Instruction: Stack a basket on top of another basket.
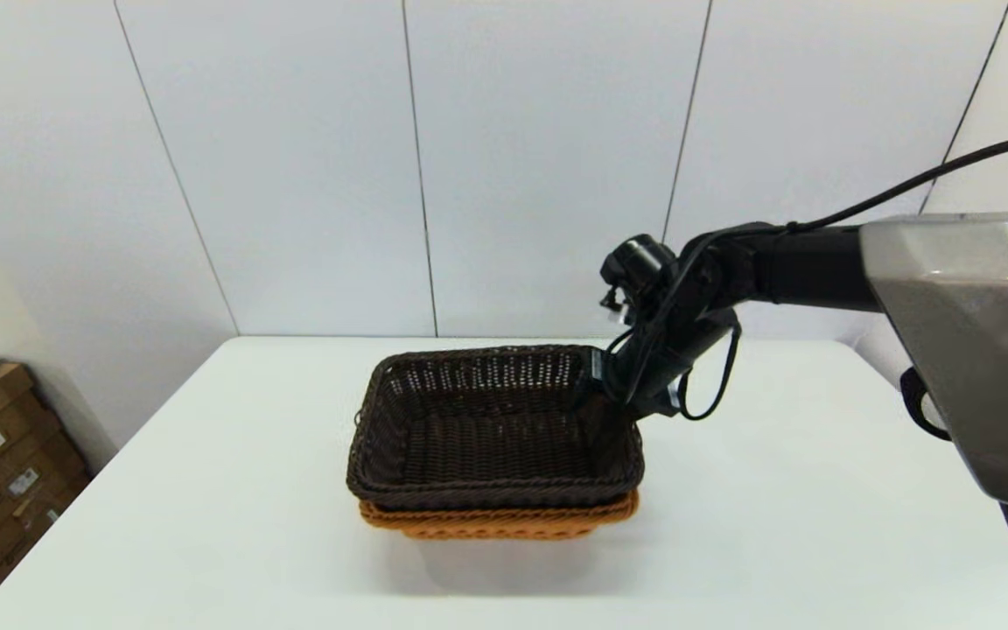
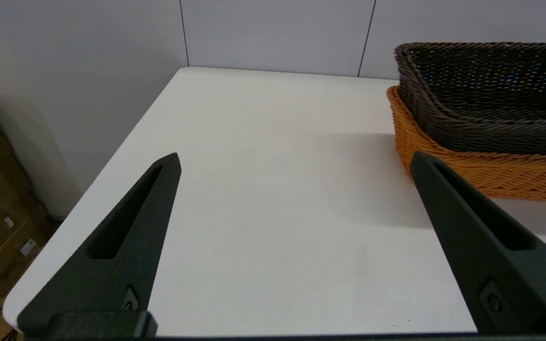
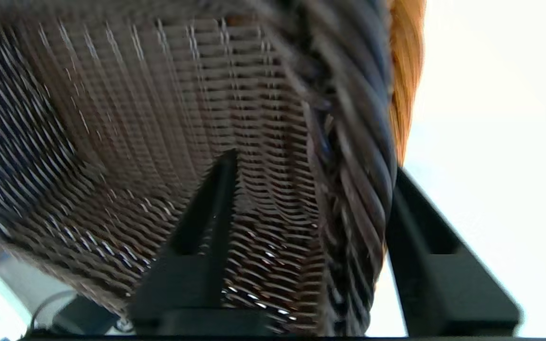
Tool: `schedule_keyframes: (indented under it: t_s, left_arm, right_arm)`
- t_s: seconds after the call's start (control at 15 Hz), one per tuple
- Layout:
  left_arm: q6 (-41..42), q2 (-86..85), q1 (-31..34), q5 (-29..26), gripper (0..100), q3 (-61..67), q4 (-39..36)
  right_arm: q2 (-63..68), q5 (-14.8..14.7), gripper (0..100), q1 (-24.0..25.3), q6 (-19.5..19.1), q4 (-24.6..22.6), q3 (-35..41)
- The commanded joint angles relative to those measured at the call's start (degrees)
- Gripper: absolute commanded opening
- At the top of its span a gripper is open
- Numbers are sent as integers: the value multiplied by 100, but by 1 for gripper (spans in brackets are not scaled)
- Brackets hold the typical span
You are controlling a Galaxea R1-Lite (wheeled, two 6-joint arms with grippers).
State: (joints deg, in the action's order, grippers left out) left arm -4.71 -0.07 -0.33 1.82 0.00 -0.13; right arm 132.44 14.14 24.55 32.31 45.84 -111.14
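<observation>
Head view: dark basket already sits nested on the orange basket mid-table, with the right gripper at its far right corner.

Left wrist: left gripper parked wide open, holding nothing.

Right wrist: fingers straddle the rim, opening to release it. Only moving away looks left.

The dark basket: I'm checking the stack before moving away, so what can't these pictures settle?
- Whether the dark basket sits fully down in the orange basket: head view, its walls hide the inside.
- Right claw contact: wrist view is blurred; fingers straddle the rim.
- Left claw: open, idle, outside head view.
</observation>
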Motion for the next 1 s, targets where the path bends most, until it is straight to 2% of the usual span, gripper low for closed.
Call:
schedule_keyframes:
  t_s: [0.07, 0.2, 0.33, 0.47, 0.53, 0.8, 1.0]
  left_arm:
    - [-4, 7, -2, 3, 100, 0, -4]
    - [-4, -1, -2, 3, 100, 0, -4]
    - [-4, -1, -2, 3, 100, 0, -4]
    - [-4, 7, -2, 3, 100, 0, -4]
    - [-4, 7, -2, 3, 100, 0, -4]
    - [-4, 7, -2, 3, 100, 0, -4]
    - [-4, 7, -2, 3, 100, 0, -4]
  right_arm:
    - [-368, 10, 100, -363, 13, 39, -4]
    - [-456, 159, 100, -460, 74, 101, 14]
    - [-473, 150, 100, -478, 136, 92, 22]
    - [-517, 19, 100, -539, 241, 57, -4]
    - [-579, -228, 100, -592, 241, 57, -4]
    - [-1273, -913, 100, -979, 180, 101, 40]
    - [-2178, -1555, 100, -1242, -286, 514, 14]
